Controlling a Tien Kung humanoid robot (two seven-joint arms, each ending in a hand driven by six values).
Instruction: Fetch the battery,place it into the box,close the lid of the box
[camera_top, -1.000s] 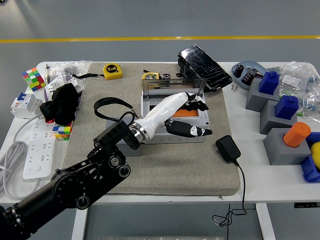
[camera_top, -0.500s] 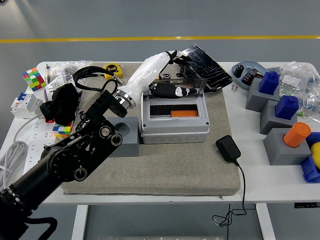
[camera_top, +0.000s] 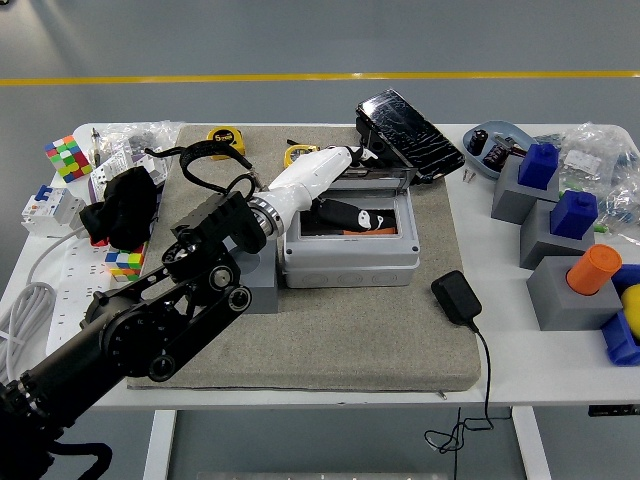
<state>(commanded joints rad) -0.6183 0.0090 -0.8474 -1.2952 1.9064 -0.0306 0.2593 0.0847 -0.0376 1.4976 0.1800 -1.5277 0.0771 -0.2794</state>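
one left hand (camera_top: 340, 205) – fingers curled on lid (camera_top: 375, 178) | one box (camera_top: 350, 250) | one battery (camera_top: 350, 229) inside

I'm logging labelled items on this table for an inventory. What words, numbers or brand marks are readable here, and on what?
"5m": on the face of the yellow tape measure, partly hidden by the left arm's cable; only just legible.
Second yellow tape measure: marking too small to read.
White circuit breaker: blue parts and print too blurred to read.
Clear bags at far right: any print unreadable.
Nothing else carries legible text.
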